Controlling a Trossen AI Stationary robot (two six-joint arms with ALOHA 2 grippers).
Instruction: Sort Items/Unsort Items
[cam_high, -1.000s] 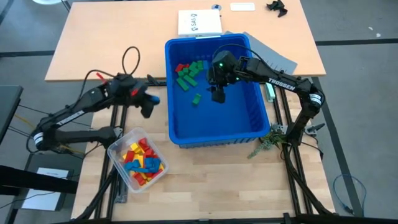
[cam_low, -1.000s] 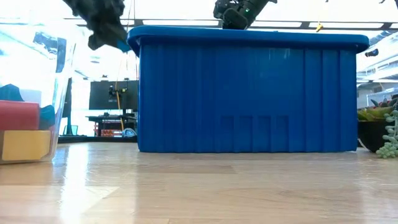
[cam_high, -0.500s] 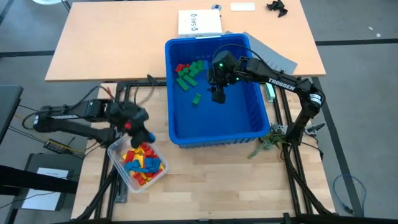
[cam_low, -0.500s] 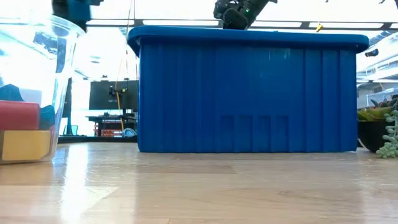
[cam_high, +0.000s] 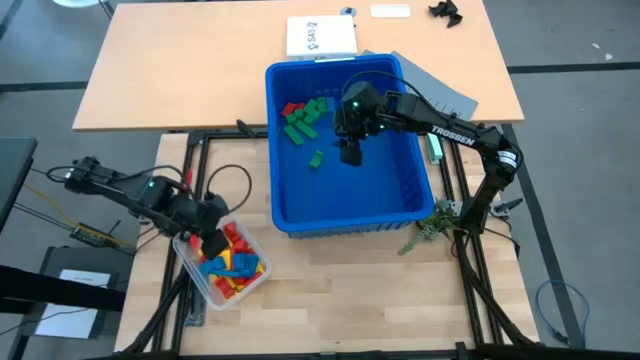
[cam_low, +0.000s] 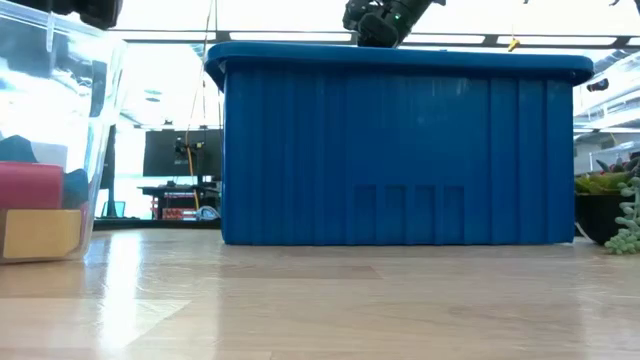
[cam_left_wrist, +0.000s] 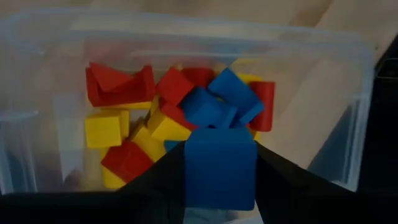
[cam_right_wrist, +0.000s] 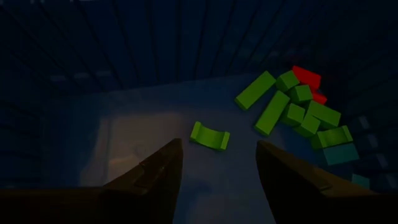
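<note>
I have swung the left arm from beside the blue bin (cam_high: 345, 215) back toward me. The left gripper (cam_high: 212, 243), gripping a blue block (cam_left_wrist: 220, 167), is now over the clear container (cam_high: 190, 262) of mixed blocks (cam_left_wrist: 155, 118).

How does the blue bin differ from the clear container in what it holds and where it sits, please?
The blue bin is large, opaque and holds mostly green blocks; the clear container is small, see-through and holds red, yellow and blue blocks. The right gripper hangs in the bin; the left gripper, gripping a blue block, is over the container. Both rest on the table.
</note>
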